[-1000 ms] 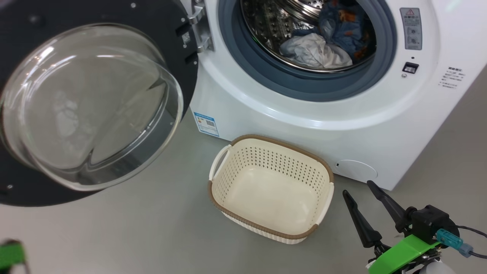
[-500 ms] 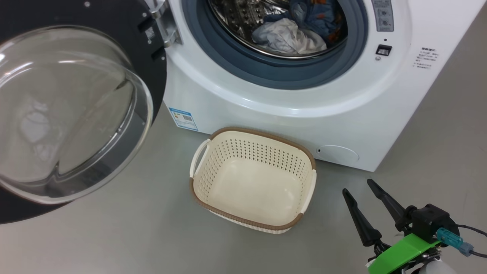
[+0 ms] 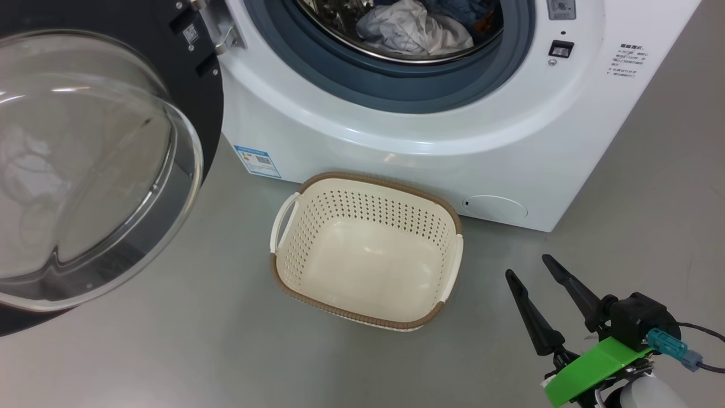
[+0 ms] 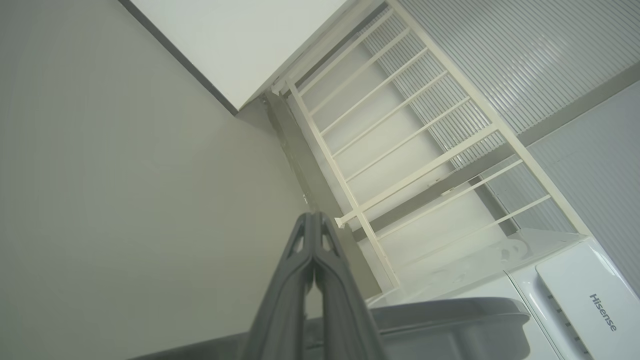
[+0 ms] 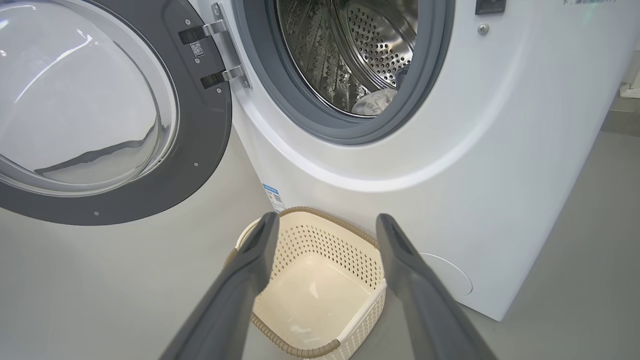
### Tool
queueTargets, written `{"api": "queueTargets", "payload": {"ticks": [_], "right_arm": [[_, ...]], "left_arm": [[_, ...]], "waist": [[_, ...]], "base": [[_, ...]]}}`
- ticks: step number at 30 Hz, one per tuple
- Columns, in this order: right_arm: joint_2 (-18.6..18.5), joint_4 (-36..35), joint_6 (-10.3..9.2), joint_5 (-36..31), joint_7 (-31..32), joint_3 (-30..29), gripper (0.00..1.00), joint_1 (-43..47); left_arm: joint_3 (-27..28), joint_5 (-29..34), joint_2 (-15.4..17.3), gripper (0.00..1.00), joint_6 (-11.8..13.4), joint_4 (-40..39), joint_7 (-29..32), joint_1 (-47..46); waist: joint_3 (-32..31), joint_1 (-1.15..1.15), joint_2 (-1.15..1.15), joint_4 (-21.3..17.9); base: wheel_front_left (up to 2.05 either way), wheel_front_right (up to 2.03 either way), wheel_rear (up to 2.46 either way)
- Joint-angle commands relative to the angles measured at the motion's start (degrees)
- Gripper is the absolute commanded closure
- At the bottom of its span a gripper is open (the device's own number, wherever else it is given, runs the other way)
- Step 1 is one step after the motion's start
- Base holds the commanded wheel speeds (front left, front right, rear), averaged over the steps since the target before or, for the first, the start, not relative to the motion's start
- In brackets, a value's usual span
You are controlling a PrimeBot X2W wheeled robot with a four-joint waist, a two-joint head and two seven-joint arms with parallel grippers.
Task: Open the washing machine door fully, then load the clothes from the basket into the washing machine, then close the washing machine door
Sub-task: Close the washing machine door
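Observation:
The white washing machine [image 3: 396,141] stands with its drum open, and the clothes [image 3: 413,28], white cloth with blue fabric behind, lie inside the drum. The washing machine door [image 3: 85,170] is swung wide open to the left, its glass bowl facing me. On the floor in front sits the basket [image 3: 368,204], with nothing in it. My right gripper [image 3: 528,267] hangs open to the right of the basket, apart from it, with nothing between its fingers. The right wrist view shows the right gripper [image 5: 326,220] open to the right of the basket [image 5: 325,245]. My left gripper [image 4: 312,216] is shut on nothing.
Grey floor [image 3: 170,351] surrounds the basket. A blue label [image 3: 257,161] and a round flap [image 3: 495,207] mark the washer's lower front. In the left wrist view, a white rail rack [image 4: 400,150] and a white appliance top [image 4: 575,300] stand by a wall.
The head camera has shifted, so washer and basket now sit higher and further left in view, and the door further left. The things themselves have not moved, and the right gripper stays open.

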Motion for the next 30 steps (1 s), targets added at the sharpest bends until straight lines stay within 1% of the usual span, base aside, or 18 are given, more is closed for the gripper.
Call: {"api": "queueTargets", "payload": {"ticks": [1,7,16,23,30], "right_arm": [[-0.37,-1.23,0.16,-0.24,-0.27,1.26,0.00,-0.94],[-0.60,-1.16,0.16,-0.33,-0.27,1.75,0.00,-1.73],[-0.99,-1.09,0.16,-0.25,-0.27,2.11,0.00,-2.34],[-0.95,-0.88,0.16,-0.32,-0.27,1.67,0.00,-2.51],[-0.61,-0.88,0.16,-0.35,-0.27,1.28,0.00,-2.30]], "left_arm": [[0.09,-0.65,5.45,1.00,-0.17,0.42,3.12,-1.70],[-2.41,-1.63,6.47,1.00,1.08,4.28,11.46,-3.87],[-4.06,-2.13,5.69,1.00,2.21,5.28,16.47,-4.18],[-5.89,-2.94,4.41,1.00,1.70,3.14,22.42,-2.94],[-7.86,-3.36,3.52,1.00,1.09,-1.95,27.77,-0.42]], "waist": [[0.24,0.00,0.00,0.21],[0.90,0.00,0.00,0.38],[1.28,0.00,0.00,0.15],[1.19,0.00,0.00,0.29],[0.40,0.00,0.00,1.00]], "base": [[0.00,0.00,0.00],[0.00,0.00,0.00],[0.00,0.00,0.00],[0.00,0.00,0.00],[0.00,0.00,0.00]]}}
